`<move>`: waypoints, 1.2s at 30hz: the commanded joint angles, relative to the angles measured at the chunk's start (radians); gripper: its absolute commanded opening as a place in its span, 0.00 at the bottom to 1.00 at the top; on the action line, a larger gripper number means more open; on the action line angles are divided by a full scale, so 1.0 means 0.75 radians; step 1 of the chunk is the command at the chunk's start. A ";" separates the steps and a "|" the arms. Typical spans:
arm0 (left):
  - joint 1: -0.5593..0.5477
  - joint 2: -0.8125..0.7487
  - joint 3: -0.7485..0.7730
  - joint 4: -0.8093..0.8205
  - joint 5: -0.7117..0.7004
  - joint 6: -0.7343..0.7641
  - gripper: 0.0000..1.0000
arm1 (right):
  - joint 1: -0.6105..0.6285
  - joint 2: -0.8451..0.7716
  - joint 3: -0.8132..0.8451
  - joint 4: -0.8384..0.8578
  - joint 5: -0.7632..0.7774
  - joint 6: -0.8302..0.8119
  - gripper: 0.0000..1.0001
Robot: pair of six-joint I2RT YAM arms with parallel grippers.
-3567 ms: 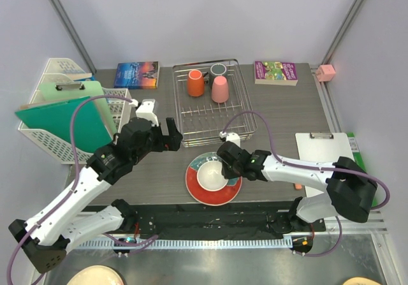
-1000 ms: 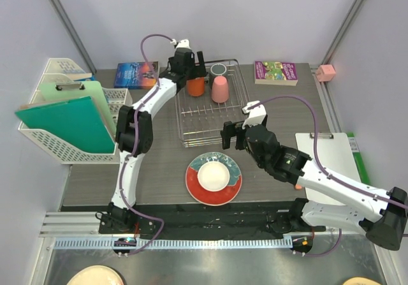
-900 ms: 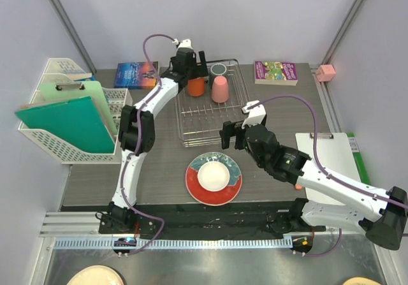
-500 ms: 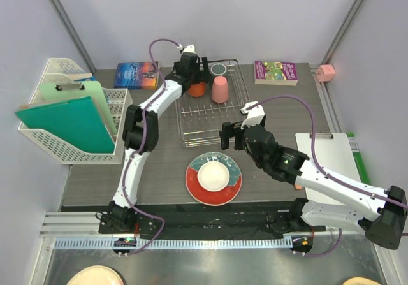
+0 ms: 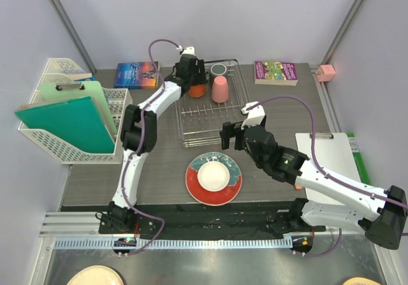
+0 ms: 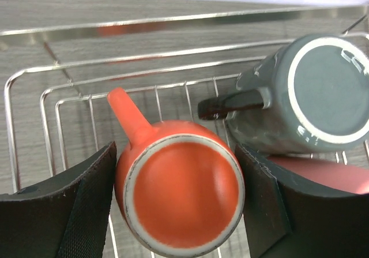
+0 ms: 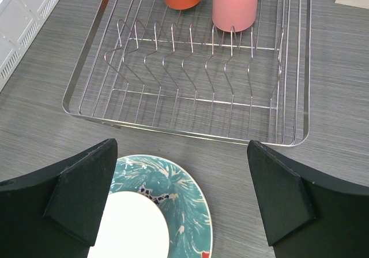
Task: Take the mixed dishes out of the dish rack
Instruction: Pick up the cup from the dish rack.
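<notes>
Dish rack: the silver wire dish rack (image 5: 213, 103) sits at the back middle of the tabletop (image 5: 280, 106).
Still in the rack: 3 dishes stand upside down at its far end. They are the orange mug (image 6: 179, 193), the dark grey mug (image 6: 308, 90) and the pink cup (image 7: 235, 3).
Already out: the teal plate (image 5: 213, 178) with the red-orange rim lies on the tabletop in front of the rack. The small bowl (image 5: 212, 176) sits on it.
Left gripper: the left gripper (image 6: 176, 203) is down over the orange mug, with 1 finger on each side. The fingers (image 6: 81, 200) look like they touch the mug or sit just beside it. It cannot be told if the squeeze is tight yet.
Right gripper: the right gripper (image 7: 179, 197) hangs wide apart and holds nothing. It is above the near edge of the rack and the plate.
Step now: most likely grabbing the orange mug to lift it out.
What could go wrong: the mug is round and smooth, so it could slip out if the squeeze is weak.
Another risk: the dark grey mug leans close by, and its handle (image 6: 230, 105) points at the orange mug. The right finger could bump it and knock it over.
Handle risk: the orange mug's handle (image 6: 130, 116) could catch a rack wire on the way up.
</notes>
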State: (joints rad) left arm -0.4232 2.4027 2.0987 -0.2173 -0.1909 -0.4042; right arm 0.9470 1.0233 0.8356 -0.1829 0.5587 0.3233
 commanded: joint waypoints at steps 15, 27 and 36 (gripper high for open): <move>-0.004 -0.639 -0.250 0.038 0.013 0.040 0.00 | -0.003 -0.131 0.054 0.045 0.118 -0.004 1.00; 0.024 -1.162 -0.636 0.181 0.733 -0.583 0.00 | -0.082 -0.256 0.072 0.056 0.178 0.144 0.97; 0.031 -1.334 -1.215 1.144 1.099 -1.246 0.00 | -0.154 -0.448 -0.098 0.348 -0.182 0.221 0.96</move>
State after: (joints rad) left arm -0.4057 1.4319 1.2411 0.2157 0.4782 -1.0435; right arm 0.8314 0.7387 0.8036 -0.0811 0.5308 0.4561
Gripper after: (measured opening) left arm 0.734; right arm 0.970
